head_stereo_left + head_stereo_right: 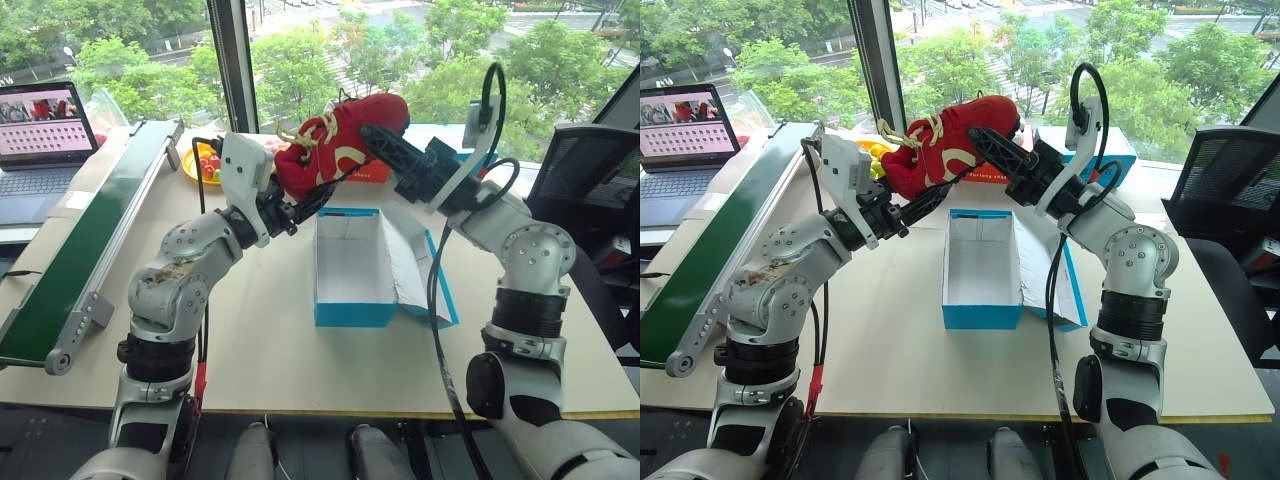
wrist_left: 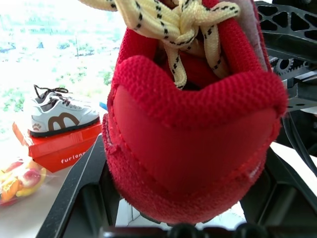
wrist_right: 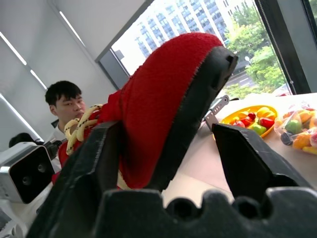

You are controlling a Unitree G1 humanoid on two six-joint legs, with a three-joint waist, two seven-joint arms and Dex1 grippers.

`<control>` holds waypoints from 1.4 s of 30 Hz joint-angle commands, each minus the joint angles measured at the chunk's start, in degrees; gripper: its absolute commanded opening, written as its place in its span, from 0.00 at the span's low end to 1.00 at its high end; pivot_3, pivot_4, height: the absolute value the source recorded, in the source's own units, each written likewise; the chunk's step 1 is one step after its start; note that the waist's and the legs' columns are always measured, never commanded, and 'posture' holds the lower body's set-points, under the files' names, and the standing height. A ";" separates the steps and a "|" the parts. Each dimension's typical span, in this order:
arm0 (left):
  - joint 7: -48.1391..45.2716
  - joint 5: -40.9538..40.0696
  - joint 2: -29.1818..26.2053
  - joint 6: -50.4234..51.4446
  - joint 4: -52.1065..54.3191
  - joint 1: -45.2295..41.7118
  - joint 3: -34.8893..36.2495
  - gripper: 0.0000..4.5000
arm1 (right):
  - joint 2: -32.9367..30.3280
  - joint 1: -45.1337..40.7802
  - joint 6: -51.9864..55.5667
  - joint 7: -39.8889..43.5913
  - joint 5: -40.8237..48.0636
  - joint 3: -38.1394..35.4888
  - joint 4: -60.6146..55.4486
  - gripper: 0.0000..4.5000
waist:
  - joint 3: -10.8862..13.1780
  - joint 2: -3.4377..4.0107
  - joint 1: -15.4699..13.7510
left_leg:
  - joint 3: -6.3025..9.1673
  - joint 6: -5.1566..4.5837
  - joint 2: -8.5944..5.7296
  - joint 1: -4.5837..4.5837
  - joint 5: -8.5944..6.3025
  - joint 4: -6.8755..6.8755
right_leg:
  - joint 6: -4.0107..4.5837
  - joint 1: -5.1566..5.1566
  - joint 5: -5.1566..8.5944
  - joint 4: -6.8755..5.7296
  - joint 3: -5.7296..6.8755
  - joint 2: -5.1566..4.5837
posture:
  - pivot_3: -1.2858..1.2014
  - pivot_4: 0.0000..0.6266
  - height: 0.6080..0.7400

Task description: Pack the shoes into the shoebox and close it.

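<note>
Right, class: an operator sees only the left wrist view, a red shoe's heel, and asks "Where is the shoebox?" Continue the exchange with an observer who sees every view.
Observer: The shoebox stands open on the table, below the red shoe.
Operator: And its lid?
Observer: The lid lies folded out on the robot's right side.
Operator: What's at the toe?
Observer: The right gripper has its jaws around the toe, with a gap on one side.

Silver arms (image 1: pixel 185 270), black hands, black cables (image 1: pixel 436 300).
</note>
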State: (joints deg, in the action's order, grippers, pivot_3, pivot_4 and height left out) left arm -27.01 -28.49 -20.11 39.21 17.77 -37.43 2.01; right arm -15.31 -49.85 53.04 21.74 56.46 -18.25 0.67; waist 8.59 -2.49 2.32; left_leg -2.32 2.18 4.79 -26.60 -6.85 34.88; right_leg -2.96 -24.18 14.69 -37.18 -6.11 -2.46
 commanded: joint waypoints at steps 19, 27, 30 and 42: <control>-17.50 -3.78 -20.41 -1.39 6.23 14.83 5.48 1.00 | -17.32 -4.08 7.69 6.57 -20.53 22.13 1.06 0.09 | 0.07 0.09 -0.33 | -0.03 0.00 0.02 -0.08 -0.01 -0.05 | 0.14 -0.10 0.11 0.03 0.04 -0.03 | 0.52 0.24 1.00; -13.87 -4.67 -18.45 0.02 10.93 19.78 5.82 1.00 | -19.55 0.92 12.87 7.93 -22.99 23.67 -1.49 0.09 | 0.08 0.10 -0.94 | -0.02 0.00 0.02 -0.15 -0.01 0.00 | 0.12 -0.16 0.11 0.01 0.06 -0.04 | 0.52 0.24 1.00; -13.26 -4.78 -18.07 0.18 11.68 20.62 5.83 1.00 | -21.03 1.42 14.01 8.70 -24.02 24.54 -2.26 0.09 | 0.07 0.10 -0.96 | -0.02 0.00 0.03 -0.13 -0.01 0.02 | 0.12 -0.15 0.12 0.01 0.05 -0.03 | 0.52 0.24 1.00; -10.92 -5.00 -18.30 1.75 13.55 20.15 6.84 1.00 | -22.61 3.41 -3.39 13.01 -40.87 35.84 9.12 0.09 | 0.05 0.06 -1.31 | -0.01 0.00 0.02 -0.05 -0.01 0.07 | 0.11 -0.03 0.13 0.05 0.06 -0.03 | 0.52 0.24 1.00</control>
State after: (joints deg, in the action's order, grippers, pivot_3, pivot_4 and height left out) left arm -38.57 -32.59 -37.45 40.45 28.82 -16.18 7.02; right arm -38.25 -45.82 53.07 35.36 19.08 17.69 7.04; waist 8.65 -2.43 1.01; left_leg -2.33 2.18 4.81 -26.61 -6.85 34.97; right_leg -2.85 -24.17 14.82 -37.13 -6.05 -2.50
